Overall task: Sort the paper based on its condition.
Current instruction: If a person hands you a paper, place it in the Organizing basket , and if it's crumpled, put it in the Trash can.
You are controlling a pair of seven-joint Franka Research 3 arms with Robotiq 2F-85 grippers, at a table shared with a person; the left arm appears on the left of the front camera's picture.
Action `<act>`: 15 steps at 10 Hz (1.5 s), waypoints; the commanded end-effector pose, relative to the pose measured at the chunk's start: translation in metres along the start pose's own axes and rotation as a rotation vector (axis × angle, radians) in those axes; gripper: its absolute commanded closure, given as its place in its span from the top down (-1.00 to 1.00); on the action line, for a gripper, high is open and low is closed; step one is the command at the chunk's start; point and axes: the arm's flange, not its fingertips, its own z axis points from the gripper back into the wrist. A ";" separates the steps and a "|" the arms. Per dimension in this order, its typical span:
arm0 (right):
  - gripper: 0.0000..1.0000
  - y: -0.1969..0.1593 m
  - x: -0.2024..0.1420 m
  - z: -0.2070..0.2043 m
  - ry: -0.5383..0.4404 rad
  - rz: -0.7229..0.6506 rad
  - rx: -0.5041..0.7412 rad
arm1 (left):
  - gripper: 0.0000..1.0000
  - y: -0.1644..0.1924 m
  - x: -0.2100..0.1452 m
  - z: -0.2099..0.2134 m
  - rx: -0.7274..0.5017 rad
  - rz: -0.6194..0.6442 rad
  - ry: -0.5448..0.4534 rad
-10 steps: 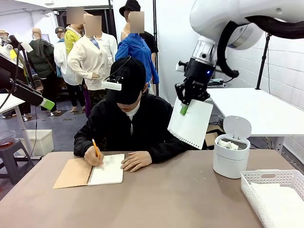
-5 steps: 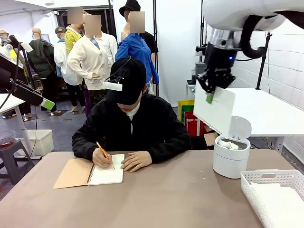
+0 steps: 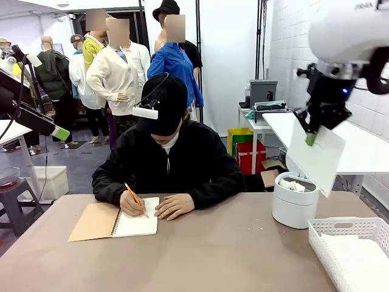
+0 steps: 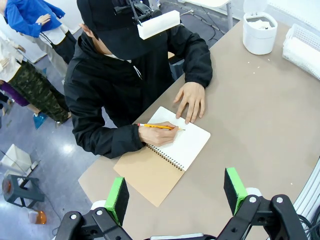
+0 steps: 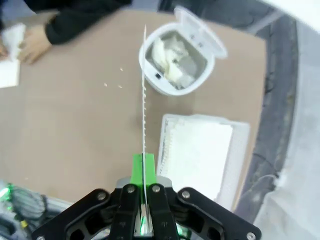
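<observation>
In the front view the right gripper (image 3: 311, 137) hangs high over the table's (image 3: 231, 249) right side, its jaws shut on the top edge of a smooth sheet (image 3: 319, 161). The sheet hangs flat and stiff, with a ragged torn-out edge down one side. I'd say it is carried this high to pass over the bin (image 3: 295, 213), a round white plastic tub with its flip lid open, standing toward the far right edge and holding crumpled wads (image 3: 293, 186). The likelier goal is the basket (image 3: 340, 224) at the near right corner, white plastic lattice, where flat sheets (image 3: 358, 252) lie stacked. At the far edge, left of the middle, a person (image 3: 167, 158) writes with a pencil (image 3: 134, 194) in a spiral notebook (image 3: 137, 218) with a brown card cover. In the left wrist view the left gripper (image 4: 176, 187) hovers above the table's left part with its green pads spread wide and nothing between them, apparently waiting clear of the writer. In the right wrist view the sheet is seen edge-on as a thin white line pinched between the green pads, above the table between bin and basket.
</observation>
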 end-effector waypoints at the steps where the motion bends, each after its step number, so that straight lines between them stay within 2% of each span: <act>1: -1.00 -0.023 -0.019 -0.026 0.060 -0.029 0.063 | 1.00 0.000 0.000 0.000 0.006 0.001 0.004; 5: -1.00 -0.078 -0.060 -0.054 0.180 -0.032 0.196 | 1.00 0.000 0.000 0.000 0.006 0.001 0.004; 7: -1.00 -0.090 -0.077 -0.065 0.234 -0.051 0.214 | 1.00 0.000 0.000 0.000 0.006 0.001 0.004; 8: -1.00 -0.079 -0.058 -0.061 0.185 -0.048 0.164 | 1.00 0.000 0.000 0.000 0.006 0.001 0.004; 12: -1.00 -0.081 -0.064 -0.058 0.199 -0.042 0.166 | 1.00 0.000 0.000 0.000 0.006 0.001 0.004; 13: -1.00 -0.084 -0.048 -0.086 0.212 -0.017 0.158 | 1.00 0.000 0.000 0.000 0.006 0.001 0.004; 15: -1.00 -0.090 -0.052 -0.114 0.282 -0.012 0.204 | 1.00 0.000 0.000 0.000 0.006 0.001 0.004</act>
